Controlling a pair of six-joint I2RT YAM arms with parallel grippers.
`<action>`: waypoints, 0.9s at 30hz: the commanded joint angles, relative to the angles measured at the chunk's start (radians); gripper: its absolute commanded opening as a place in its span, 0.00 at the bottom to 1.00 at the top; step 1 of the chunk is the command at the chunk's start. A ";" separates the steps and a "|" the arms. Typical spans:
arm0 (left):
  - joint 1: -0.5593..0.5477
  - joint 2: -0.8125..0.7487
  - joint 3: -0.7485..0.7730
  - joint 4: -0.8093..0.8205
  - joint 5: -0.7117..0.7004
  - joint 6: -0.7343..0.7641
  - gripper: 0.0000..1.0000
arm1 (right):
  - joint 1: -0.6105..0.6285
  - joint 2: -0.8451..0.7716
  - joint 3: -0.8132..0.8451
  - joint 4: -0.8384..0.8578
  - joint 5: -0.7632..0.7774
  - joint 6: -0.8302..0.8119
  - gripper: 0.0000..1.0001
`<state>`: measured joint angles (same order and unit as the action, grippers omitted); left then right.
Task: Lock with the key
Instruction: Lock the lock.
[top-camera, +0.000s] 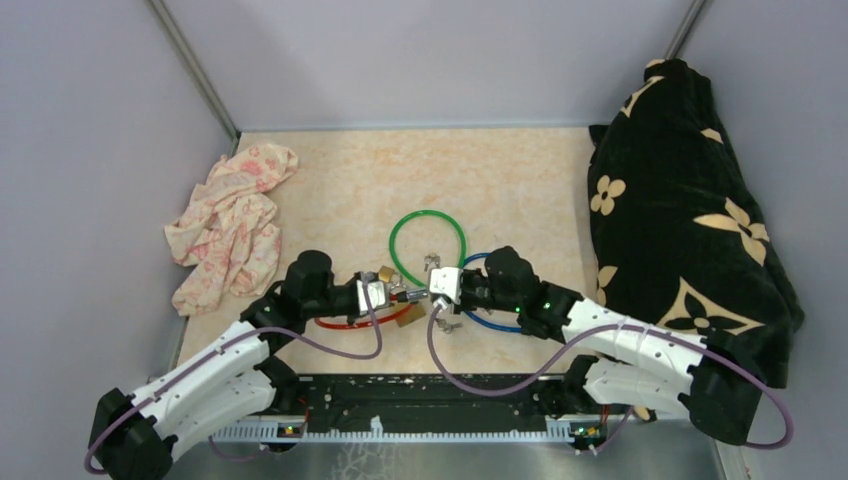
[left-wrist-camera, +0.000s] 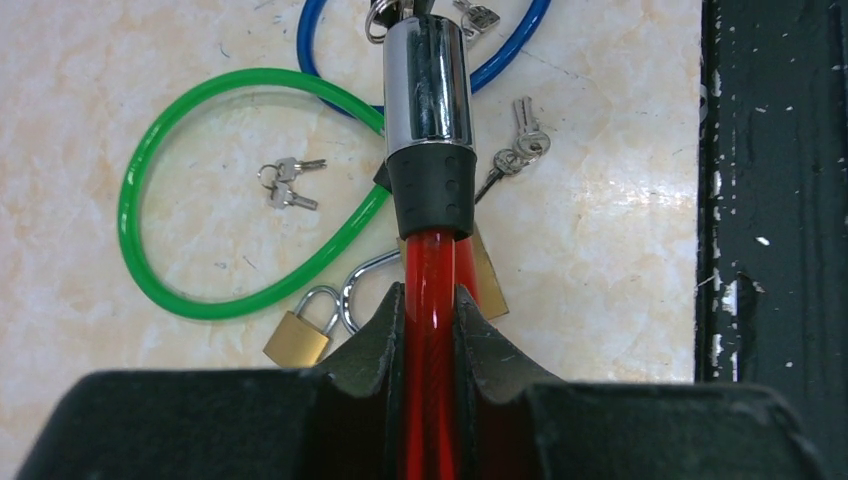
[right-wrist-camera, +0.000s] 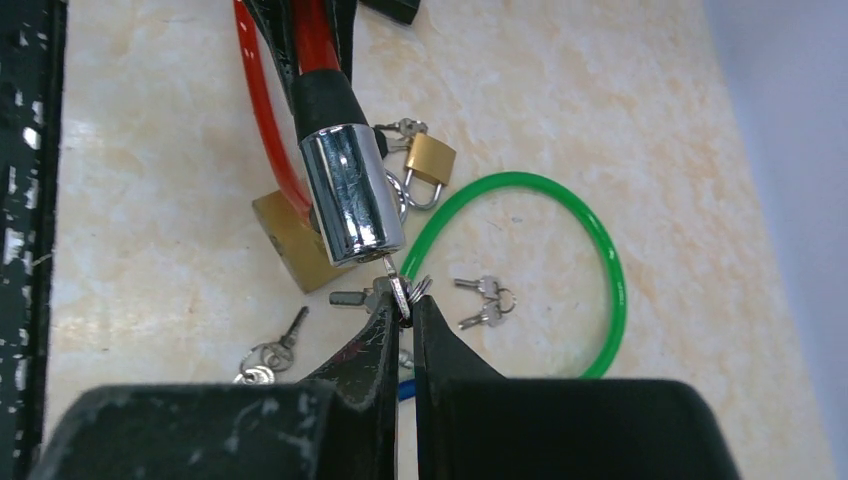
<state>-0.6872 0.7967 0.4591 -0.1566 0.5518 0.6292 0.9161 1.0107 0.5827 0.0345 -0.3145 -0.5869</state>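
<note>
**A:** Red cable (left-wrist-camera: 432, 400) first. The left tool (left-wrist-camera: 430, 297) is clenched on it just behind the black collar of the chrome barrel (right-wrist-camera: 350, 190), so the barrel seems to be held clear of the bench (top-camera: 520, 180).

**B:** And the key (right-wrist-camera: 397, 283)?

**A:** It is at the barrel's end face, and its blade looks seated in the keyhole. The right tool (right-wrist-camera: 403, 305) is pinched tight on its head and ring.

**B:** So the turn is the step in hand?

**A:** I judge so. Roll the right wrist about the barrel's own axis with no sideways pull, or the thin blade could bend or slip out. The left tool only has to resist the twist, though a round cable may roll in its grip.

**B:** What about room?

**A:** Nearer than the barrel, the black rail (top-camera: 420, 395) marks the bench edge, and nothing needs to go that way. Under the barrel it is crowded. A large brass padlock (right-wrist-camera: 285, 240) lies beneath it, a small padlock (right-wrist-camera: 430, 160) sits just beside it, and loose keys (right-wrist-camera: 262, 355) lie on its near side. Keep the barrel up off them.

**B:** And farther out?

**A:** Beyond the barrel lies the green cable (right-wrist-camera: 600, 260), with spare keys (right-wrist-camera: 485, 300) inside its loop. A blue cable (left-wrist-camera: 310, 40) lies near the barrel's key end. A pink cloth (top-camera: 230, 220) to the barrel's left and a black flowered cushion (top-camera: 690, 230) to its right are both well apart from it.
</note>
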 joint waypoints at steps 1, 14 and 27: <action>0.021 0.027 -0.004 -0.015 0.072 -0.137 0.00 | 0.074 -0.051 0.006 0.083 0.145 -0.167 0.00; 0.149 0.077 0.033 -0.014 0.208 -0.255 0.00 | 0.179 -0.017 -0.038 0.081 0.295 -0.413 0.04; 0.148 0.058 0.023 -0.050 0.179 -0.060 0.00 | -0.208 -0.122 0.087 0.024 -0.365 0.429 0.98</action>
<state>-0.5461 0.8562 0.4774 -0.1596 0.7326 0.4961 0.9363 0.8856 0.5663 0.0288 -0.2203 -0.6022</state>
